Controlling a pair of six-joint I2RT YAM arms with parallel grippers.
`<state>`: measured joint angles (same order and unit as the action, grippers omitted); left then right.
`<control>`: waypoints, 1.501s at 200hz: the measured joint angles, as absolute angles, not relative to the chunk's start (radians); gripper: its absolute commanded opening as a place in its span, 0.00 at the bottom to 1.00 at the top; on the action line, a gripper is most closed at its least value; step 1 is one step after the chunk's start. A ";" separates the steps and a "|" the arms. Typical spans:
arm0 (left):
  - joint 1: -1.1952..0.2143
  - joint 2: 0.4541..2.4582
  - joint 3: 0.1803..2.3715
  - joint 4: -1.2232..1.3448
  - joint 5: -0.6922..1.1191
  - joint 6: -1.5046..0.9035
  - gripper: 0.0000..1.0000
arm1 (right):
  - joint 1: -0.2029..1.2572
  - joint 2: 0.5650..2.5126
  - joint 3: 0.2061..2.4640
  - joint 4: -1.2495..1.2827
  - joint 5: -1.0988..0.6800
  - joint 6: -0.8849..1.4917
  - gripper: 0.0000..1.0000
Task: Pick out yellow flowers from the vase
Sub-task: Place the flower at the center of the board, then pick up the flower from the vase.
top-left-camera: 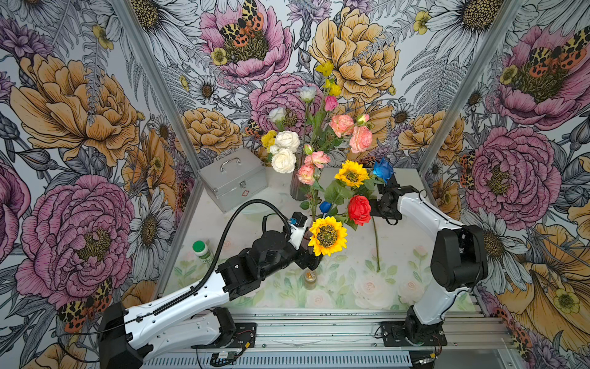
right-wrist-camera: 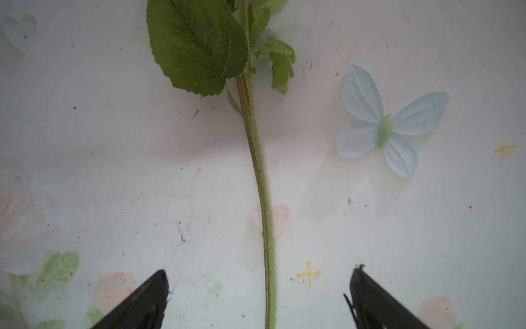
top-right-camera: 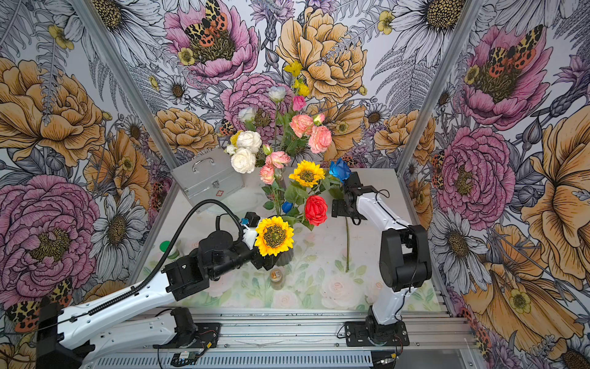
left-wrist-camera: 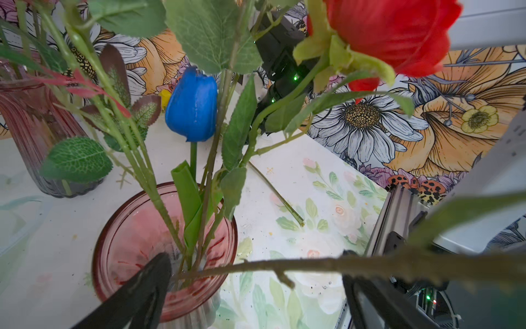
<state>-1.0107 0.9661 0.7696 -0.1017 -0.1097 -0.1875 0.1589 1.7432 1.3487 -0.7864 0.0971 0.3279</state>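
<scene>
Our left fingers stand released, 1 on each side of the leaning stem of the front sunflower, which sits in the pink vase. We judge the grasp comes next. We should close low on that stem, near the rim and clear of the blue tulip and red rose. Then we lift along its lean so the vase does not tip. Our right fingers are spread, gripping nothing, over a leafy stem lying on the worktop. Yellow sprays stand in the rear vase.
</scene>
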 measured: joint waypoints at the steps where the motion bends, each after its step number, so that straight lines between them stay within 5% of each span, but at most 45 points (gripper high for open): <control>1: -1.011 0.967 0.769 -0.099 -0.110 -0.187 0.90 | 0.159 1.743 1.348 -0.786 0.097 0.329 0.99; 176: -1.022 0.975 0.750 0.080 -0.197 -0.070 0.00 | 0.159 1.683 1.336 -0.773 0.081 0.339 0.99; 300: -1.005 0.981 1.154 -0.268 -0.255 0.056 0.00 | 0.159 1.547 1.329 -0.773 0.054 0.349 1.00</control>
